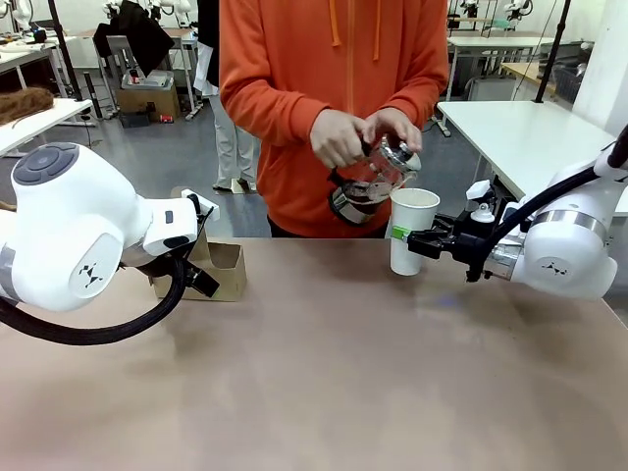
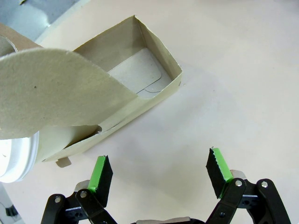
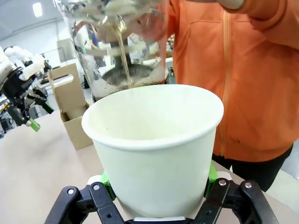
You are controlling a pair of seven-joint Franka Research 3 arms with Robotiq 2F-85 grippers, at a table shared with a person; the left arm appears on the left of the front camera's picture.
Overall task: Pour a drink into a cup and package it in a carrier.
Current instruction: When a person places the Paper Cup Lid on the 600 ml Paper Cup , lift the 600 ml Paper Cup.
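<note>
White paper cup (image 1: 414, 231): tall, tapered and smooth-walled, it is standing near the table's far edge, in front of the person, with its open mouth up.
Right gripper (image 1: 424, 242): is clamping the cup about halfway up its sides, with a green pad pressing each wall.
Glass jug (image 1: 378, 182): clear and rounded, it is being tilted by the person's two hands (image 1: 339, 137) just above the cup's rim.
Drink (image 1: 355, 199): amber-brown liquid is pooling in the jug's low side; whether any is in the cup cannot be told.
Carrier (image 1: 224, 270): raw brown cardboard with boxy pockets and an upright handle panel, it is sitting well left of the cup. The left arm is hiding part of it.
Left gripper (image 2: 160, 170): is hovering just beside the carrier with its jaws spread wide, gripping nothing.
Table (image 1: 343, 373): matte brown surface.
</note>
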